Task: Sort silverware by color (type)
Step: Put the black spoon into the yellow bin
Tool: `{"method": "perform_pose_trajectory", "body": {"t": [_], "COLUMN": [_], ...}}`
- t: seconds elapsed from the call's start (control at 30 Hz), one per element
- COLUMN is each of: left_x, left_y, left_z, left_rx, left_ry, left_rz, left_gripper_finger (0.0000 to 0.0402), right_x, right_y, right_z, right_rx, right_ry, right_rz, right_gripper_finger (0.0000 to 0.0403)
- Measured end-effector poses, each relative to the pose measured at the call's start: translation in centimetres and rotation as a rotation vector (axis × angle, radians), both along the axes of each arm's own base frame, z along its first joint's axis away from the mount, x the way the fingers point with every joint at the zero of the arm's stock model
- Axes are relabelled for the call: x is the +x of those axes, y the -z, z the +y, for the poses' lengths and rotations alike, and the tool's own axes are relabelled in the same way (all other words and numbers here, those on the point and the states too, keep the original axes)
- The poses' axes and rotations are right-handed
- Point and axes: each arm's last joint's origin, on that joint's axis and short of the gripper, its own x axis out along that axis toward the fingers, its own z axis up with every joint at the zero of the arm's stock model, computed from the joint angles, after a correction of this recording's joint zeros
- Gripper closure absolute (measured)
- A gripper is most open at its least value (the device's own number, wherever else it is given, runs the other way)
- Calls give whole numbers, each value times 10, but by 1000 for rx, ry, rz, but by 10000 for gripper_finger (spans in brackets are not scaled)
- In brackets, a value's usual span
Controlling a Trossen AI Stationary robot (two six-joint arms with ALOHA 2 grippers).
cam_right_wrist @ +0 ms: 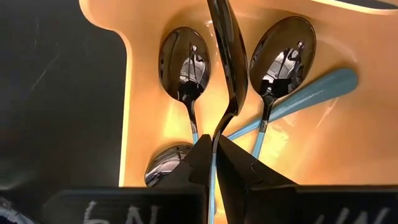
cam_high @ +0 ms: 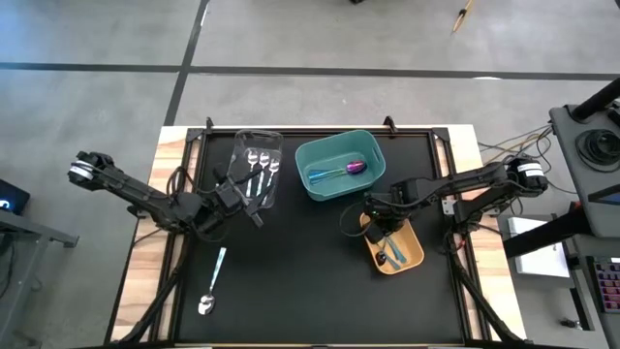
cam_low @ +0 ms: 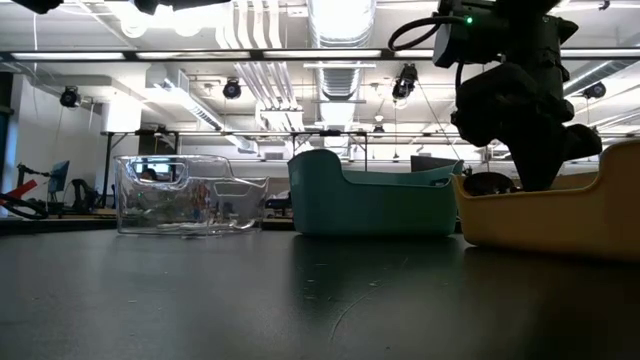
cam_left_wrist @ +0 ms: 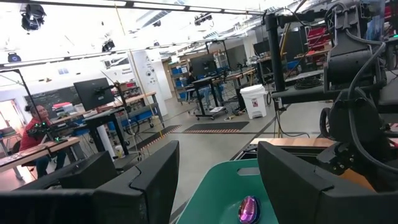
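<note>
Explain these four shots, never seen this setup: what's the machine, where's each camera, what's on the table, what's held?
It is a robot with two dark arms at a black table, each ending in a two-finger claw. One picture looks straight down, one sits level with the tabletop, and one looks out from each wrist.

On the table: a clear plastic bin with shiny silver spoons, a teal bin with an iridescent purple spoon, and an orange tray with dark teal-handled spoons. One teal-handled silver spoon lies loose.

The right claw, over the orange tray, is shut on another dark teal-handled spoon. The left claw is open and empty, near the clear bin.
</note>
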Motion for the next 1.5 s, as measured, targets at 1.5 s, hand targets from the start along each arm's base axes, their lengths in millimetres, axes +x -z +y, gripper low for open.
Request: {"method": "perform_pose_trajectory", "body": {"t": [1.5], "left_x": [0], "left_y": [0], "left_z": [0], "left_rx": [9], "left_ry": [-3], "left_rz": [8], "left_gripper_finger": [202], "right_x": [1], "right_y": [-2], "right_z": [15], "right_rx": [69], "right_ry": [82], "right_rz": [29], "right_gripper_finger": [394]}}
